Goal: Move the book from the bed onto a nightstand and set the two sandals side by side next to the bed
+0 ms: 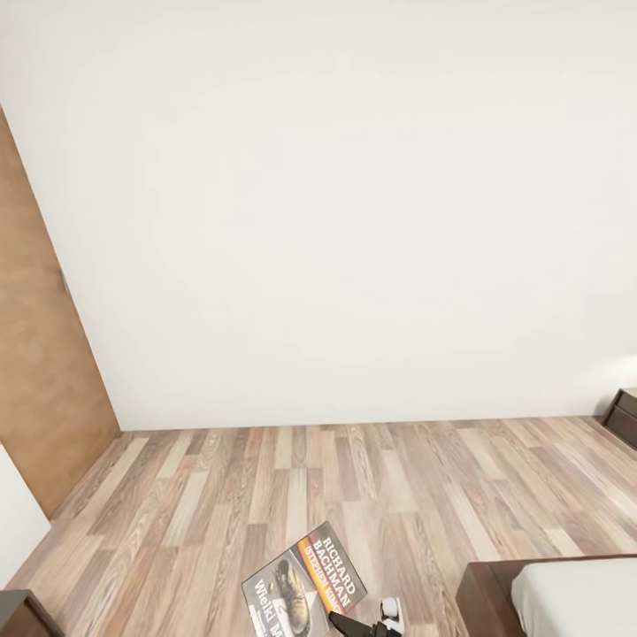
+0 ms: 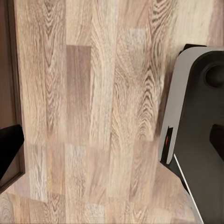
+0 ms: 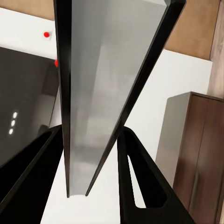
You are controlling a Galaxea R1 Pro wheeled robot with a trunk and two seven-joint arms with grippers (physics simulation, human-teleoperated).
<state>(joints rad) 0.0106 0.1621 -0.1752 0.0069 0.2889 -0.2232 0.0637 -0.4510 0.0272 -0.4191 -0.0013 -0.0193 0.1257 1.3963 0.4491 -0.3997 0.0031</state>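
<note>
dark-covered book [image 1: 305,584] held edge-on in the right claw [image 3: 91,154], over plank floor [image 1: 265,478].

The book [image 1: 303,579] sits clamped between the right claw's [image 1: 364,625] fingers [image 3: 140,182], above the plank floor [image 1: 265,478]; the bed's [image 1: 575,597] corner lies just right of the claw.

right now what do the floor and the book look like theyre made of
Floor: wood planks, matte, shown by grain streaks and staggered board seams; possibly laminate. Book: thick hardcover, printed cover with a slight sheen, pages edge-on between the right gripper jaws.
</note>
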